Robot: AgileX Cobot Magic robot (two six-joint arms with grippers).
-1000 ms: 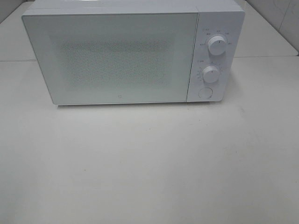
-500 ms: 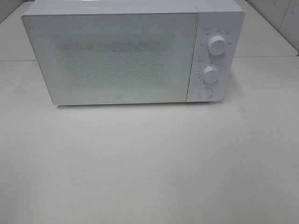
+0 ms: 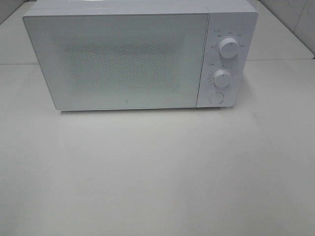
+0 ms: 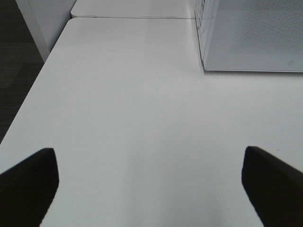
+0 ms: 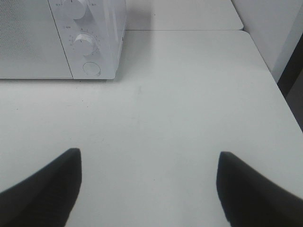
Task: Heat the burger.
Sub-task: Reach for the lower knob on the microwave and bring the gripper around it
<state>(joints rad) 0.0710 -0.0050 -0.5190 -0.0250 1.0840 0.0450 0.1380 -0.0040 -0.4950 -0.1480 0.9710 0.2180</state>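
A: So where's the burger?

B: Nowhere I can see. The table [image 3: 157, 172] in front of the microwave [image 3: 140, 56] shows nothing on it. The door [image 3: 115, 61] is shut, and its dotted glass is too milky to tell if anything sits inside.

A: And the arms?

B: The left gripper [image 4: 149, 158] has its jaws spread wide with nothing between them, over the table near the microwave's left front corner. The right gripper [image 5: 149, 158] is also wide and empty, and it faces the dials [image 5: 84, 45] and the round button [image 5: 91, 69].

A: Why parked like that?

B: I'd guess they hang back, one on each side, so the front is free for the door to swing. The right one is already on the control side, so the button or a dial looks like its job.

A: How far along?

B: I can't say without knowing what's behind that glass.
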